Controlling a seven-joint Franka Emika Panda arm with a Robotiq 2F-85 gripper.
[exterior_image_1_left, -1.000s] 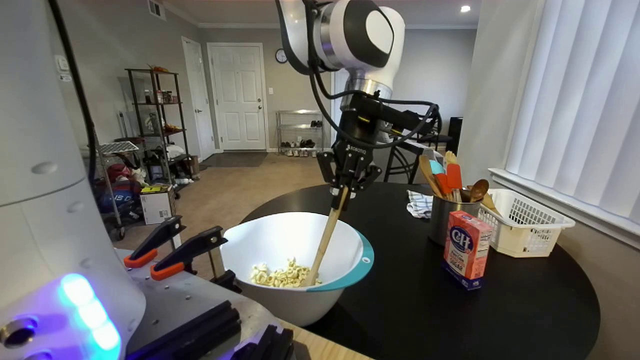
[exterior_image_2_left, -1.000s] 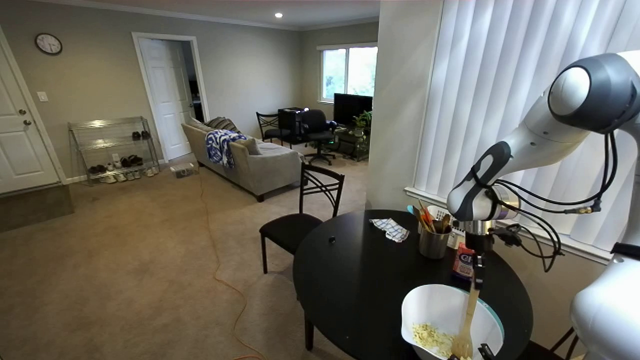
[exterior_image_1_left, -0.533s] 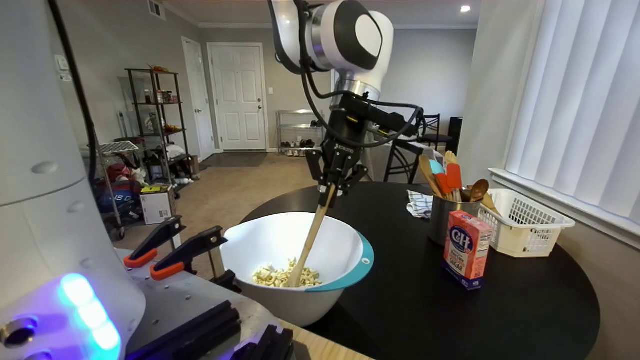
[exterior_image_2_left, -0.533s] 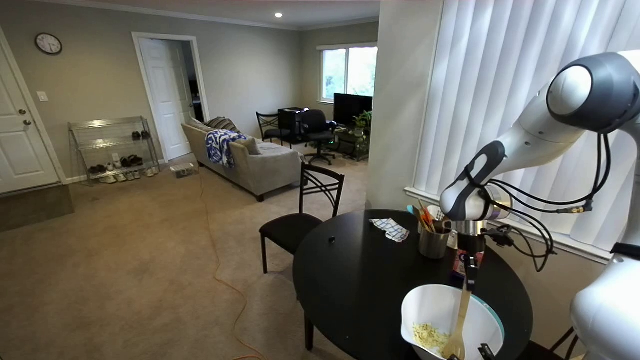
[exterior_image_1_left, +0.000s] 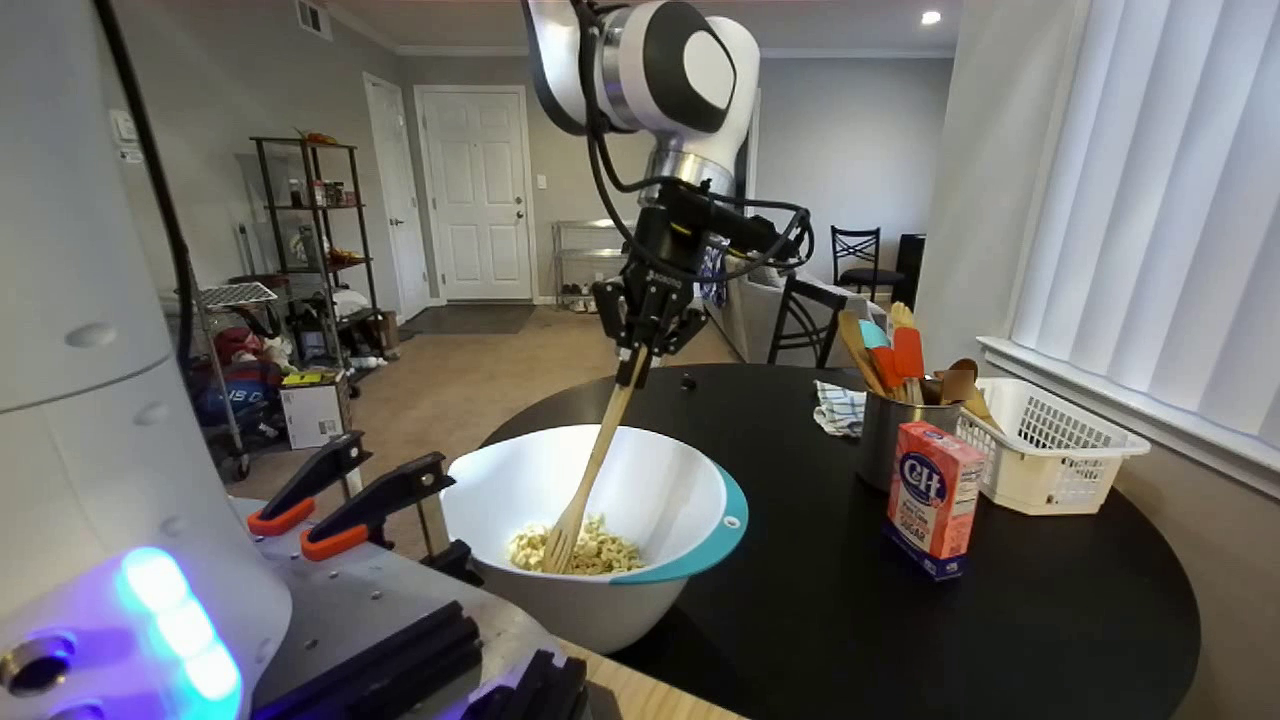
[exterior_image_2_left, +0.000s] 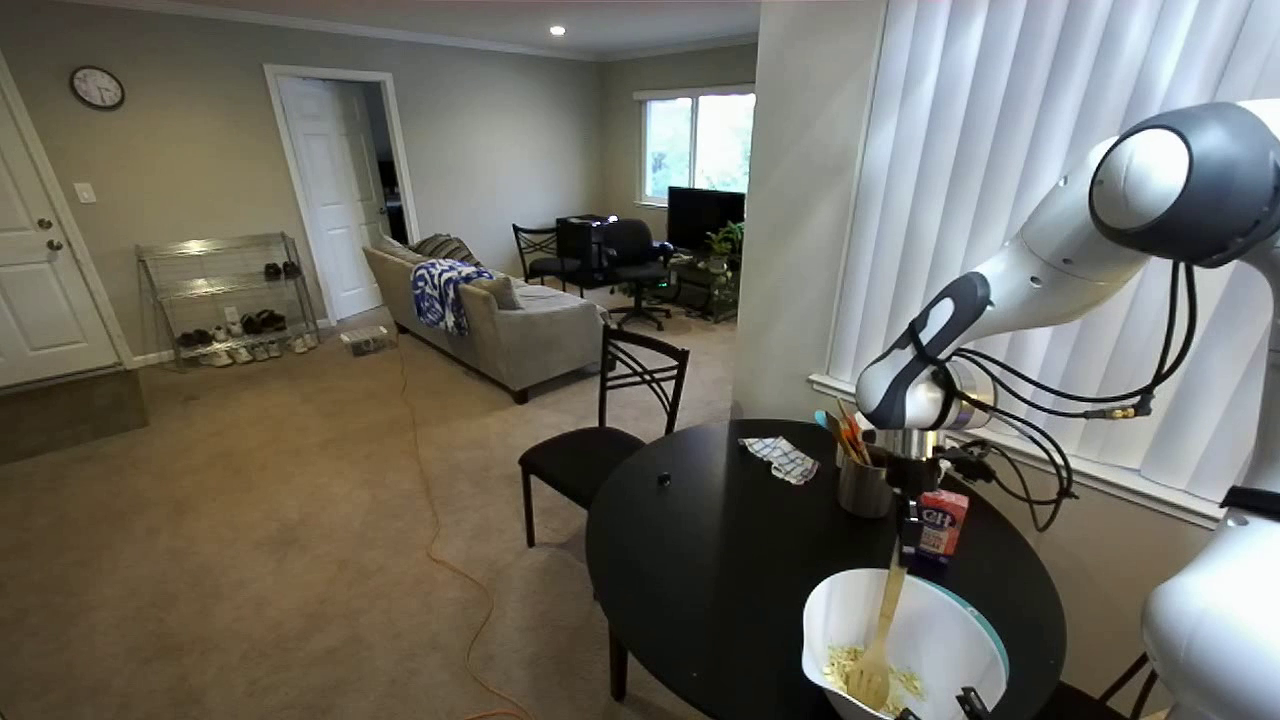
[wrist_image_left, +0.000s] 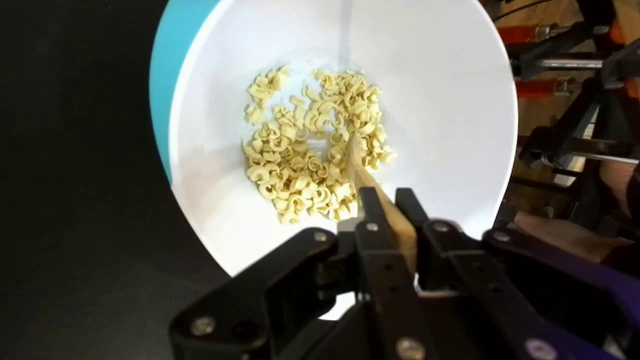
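My gripper is shut on the handle of a wooden spatula, in both exterior views (exterior_image_1_left: 634, 372) (exterior_image_2_left: 907, 560) and in the wrist view (wrist_image_left: 386, 194). The wooden spatula (exterior_image_1_left: 592, 470) tilts down into a bowl; it also shows in an exterior view (exterior_image_2_left: 886, 610) and in the wrist view (wrist_image_left: 404, 232). Its slotted head is among pale yellow curled pieces like pasta (exterior_image_1_left: 612, 552) (wrist_image_left: 300, 175) on the bowl's bottom. The white bowl (exterior_image_1_left: 510, 470) (exterior_image_2_left: 965, 640) (wrist_image_left: 450, 100) has a teal rim part and stands on the table below the gripper.
On the round black table (exterior_image_1_left: 800, 600) stand a pink sugar box (exterior_image_1_left: 930, 500), a metal pot of utensils (exterior_image_1_left: 890, 450) and a white basket (exterior_image_1_left: 1060, 470). A checked cloth (exterior_image_2_left: 780, 458) lies there. Black clamps (exterior_image_1_left: 390, 495) are beside the bowl. A chair (exterior_image_2_left: 640, 400) stands by the table.
In both exterior views my gripper has moved left with the spatula. The spatula's head has swept left through the yellow pieces. The bowl has stayed in place.
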